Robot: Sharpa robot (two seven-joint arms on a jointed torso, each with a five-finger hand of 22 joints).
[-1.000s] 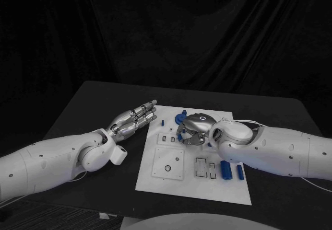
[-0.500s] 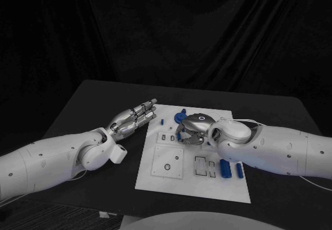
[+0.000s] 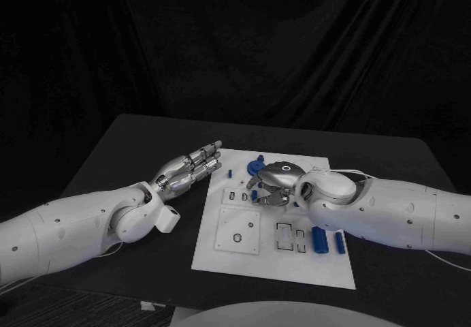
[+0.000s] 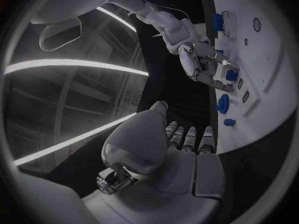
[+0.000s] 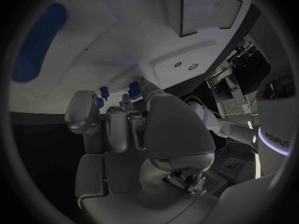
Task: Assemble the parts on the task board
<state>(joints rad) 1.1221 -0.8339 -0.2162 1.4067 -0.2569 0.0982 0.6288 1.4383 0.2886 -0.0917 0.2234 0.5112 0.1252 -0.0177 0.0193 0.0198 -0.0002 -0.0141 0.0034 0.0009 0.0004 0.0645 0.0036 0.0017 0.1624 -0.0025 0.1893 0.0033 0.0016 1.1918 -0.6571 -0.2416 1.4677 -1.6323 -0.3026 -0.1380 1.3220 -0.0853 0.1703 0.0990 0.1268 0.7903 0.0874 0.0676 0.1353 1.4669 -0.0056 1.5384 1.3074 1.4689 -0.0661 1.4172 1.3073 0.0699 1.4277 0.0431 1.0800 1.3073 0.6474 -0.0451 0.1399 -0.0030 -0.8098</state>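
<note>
Right hand [image 3: 275,182], silver, fingers curled down over the upper middle of the task board [image 3: 246,262] and hovering above the small blue parts [image 4: 231,75] there; its place matches the earlier frames. Left hand [image 3: 189,168], fingers straight and close together, grasping nothing, is held above the black table [image 3: 118,157] just beside the task board's left edge, unmoved. Task board: white plate with rectangular recesses; two long blue pieces [image 3: 328,240] near its right edge, a round blue part [image 3: 255,164] near its far edge.
</note>
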